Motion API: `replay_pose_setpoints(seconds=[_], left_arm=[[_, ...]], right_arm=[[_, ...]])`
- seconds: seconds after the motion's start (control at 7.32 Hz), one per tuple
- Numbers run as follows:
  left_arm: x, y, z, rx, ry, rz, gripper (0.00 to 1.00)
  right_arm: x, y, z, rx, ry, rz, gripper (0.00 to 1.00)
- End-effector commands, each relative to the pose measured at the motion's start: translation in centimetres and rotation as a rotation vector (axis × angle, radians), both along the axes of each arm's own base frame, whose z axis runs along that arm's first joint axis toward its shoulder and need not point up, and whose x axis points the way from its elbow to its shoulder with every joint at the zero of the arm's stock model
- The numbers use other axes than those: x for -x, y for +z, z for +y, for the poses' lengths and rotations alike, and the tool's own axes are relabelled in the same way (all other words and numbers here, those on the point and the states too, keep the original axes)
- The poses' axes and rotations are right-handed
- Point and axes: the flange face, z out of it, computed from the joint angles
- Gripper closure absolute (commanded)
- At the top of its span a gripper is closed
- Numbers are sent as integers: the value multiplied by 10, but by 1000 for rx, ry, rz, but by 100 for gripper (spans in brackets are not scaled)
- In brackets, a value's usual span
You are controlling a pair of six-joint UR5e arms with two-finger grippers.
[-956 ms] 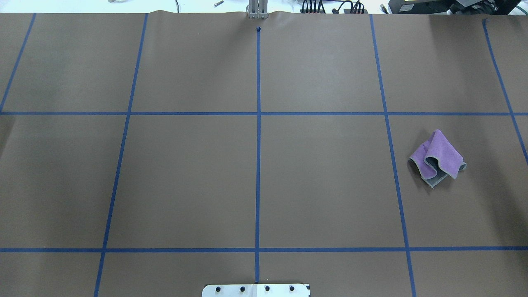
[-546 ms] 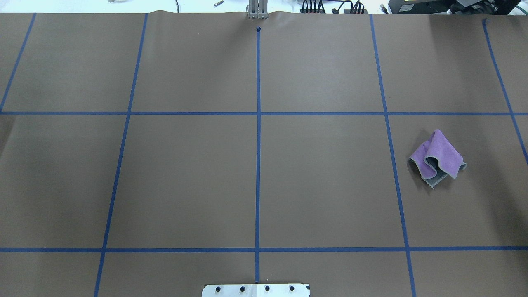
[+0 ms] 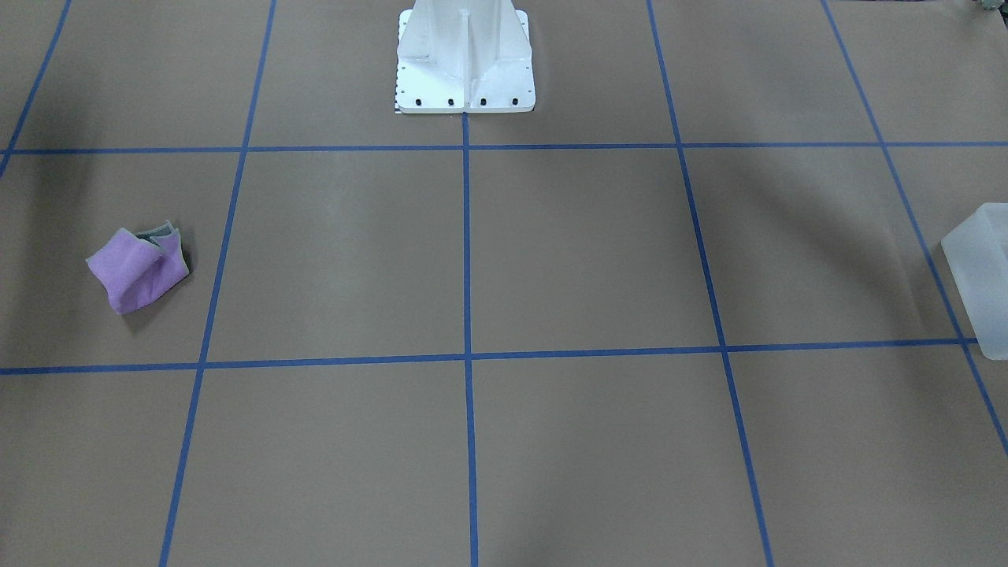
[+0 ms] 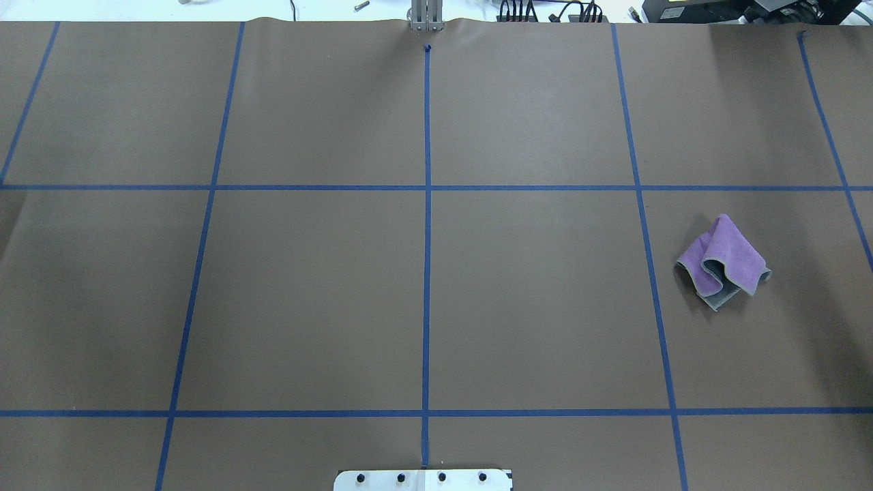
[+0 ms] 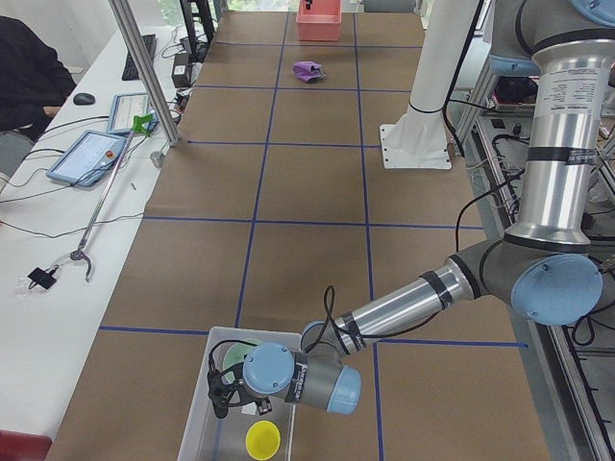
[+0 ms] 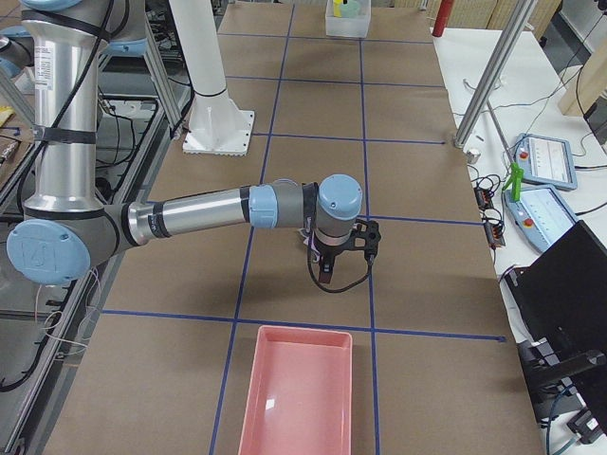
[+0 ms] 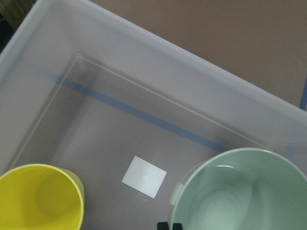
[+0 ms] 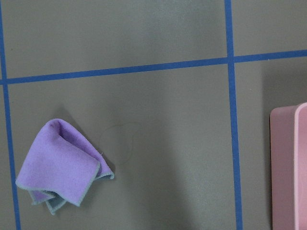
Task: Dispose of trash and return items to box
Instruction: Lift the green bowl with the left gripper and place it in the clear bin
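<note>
Purple cloth point(image 3: 138, 270) lies crumpled at view's left. White pedestal point(image 3: 465, 55) top centre. Frosted box point(image 3: 980, 276) corner at right edge.

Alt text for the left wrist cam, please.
Looking straight down into a translucent white bin: a pale mint-green bowl sits at lower right and a yellow cup at lower left. A white square label shows on the bin floor between them; brown table shows beyond the wall.

No writing can be read anywhere. A white sticker point(image 7: 144, 177) on the floor of the box point(image 7: 144, 62) is blank, and a pale mark on a blue joint cap point(image 6: 43, 251) is too small to be read.
</note>
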Motion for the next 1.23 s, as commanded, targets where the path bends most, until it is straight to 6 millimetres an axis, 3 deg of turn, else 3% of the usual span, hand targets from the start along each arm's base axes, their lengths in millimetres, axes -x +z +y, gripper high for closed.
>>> replay_pose_setpoints(seconds=[0.0, 0.14, 0.27, 0.41, 0.55, 0.82, 1.09], left_arm=[[-19, 13, 6, 14, 20, 7, 100], [-21, 16, 9, 20, 23, 5, 100], [-21, 19, 11, 23, 25, 4, 85], [-21, 18, 9, 9, 25, -8, 11], [-19, 15, 12, -37, 15, -16, 1], [-17, -8, -1, -98, 18, -7, 1], [4, -49, -17, -129, -22, -3, 2]], right_arm=[[0, 0, 0, 0, 0, 0, 0], [0, 0, 0, 0, 0, 0, 0], [1, 0, 0, -2, -2, 0, 0], [1, -1, 0, -5, -3, 0, 0], [2, -6, 1, -17, -6, -1, 0], [4, -21, 4, -43, -10, -3, 0], [16, -30, 2, -58, -33, -7, 0]])
